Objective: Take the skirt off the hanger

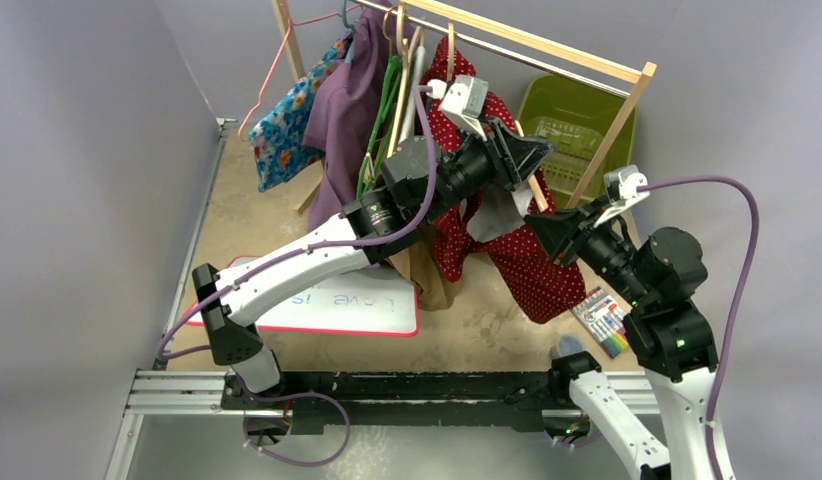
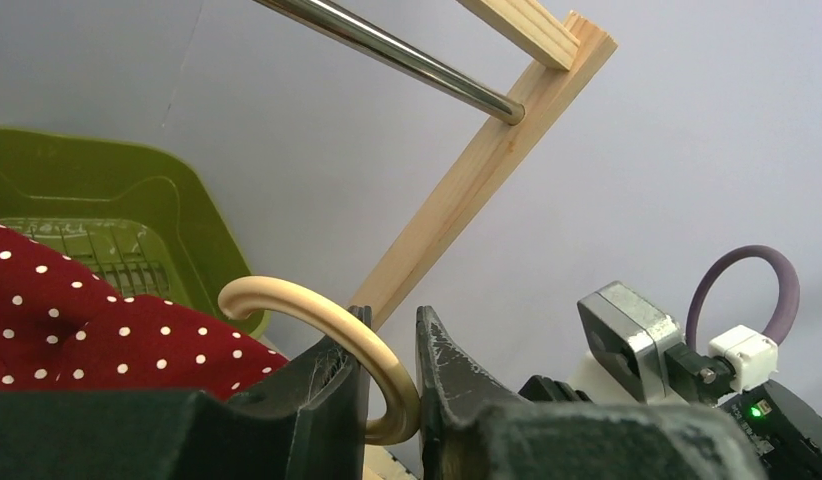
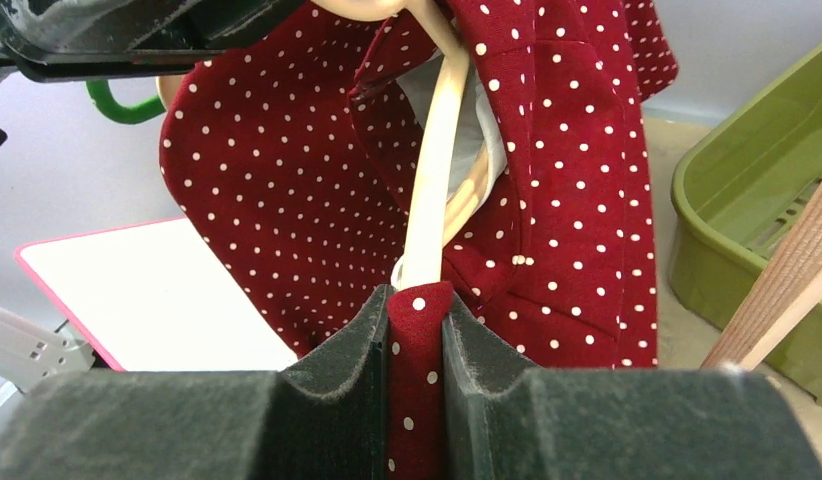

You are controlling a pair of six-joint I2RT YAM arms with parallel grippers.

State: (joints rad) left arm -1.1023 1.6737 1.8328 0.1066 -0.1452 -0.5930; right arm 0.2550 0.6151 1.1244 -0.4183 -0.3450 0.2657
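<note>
The left gripper (image 2: 392,325) pinches the hook of the wooden hanger (image 2: 287,292) between narrow jaws. The right gripper (image 3: 417,300) clamps a fold of the red dotted skirt (image 3: 577,150), the rest draped above its jaws. It seems best to hold the hanger steady while drawing the cloth down off it.

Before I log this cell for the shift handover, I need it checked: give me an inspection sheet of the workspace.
Surface: tan table, scuffed.
Job's things: red dotted skirt draped on the wooden hanger, whose hook is clear of the rail.
Clutter: whiteboard; marker pack.
Grippers: left pincer shut on the hanger's hook; right pincer shut on skirt fabric.
Cables: purple cables arc from both wrists.
Surroundings: wooden rack with other garments; green basket; grey walls.
</note>
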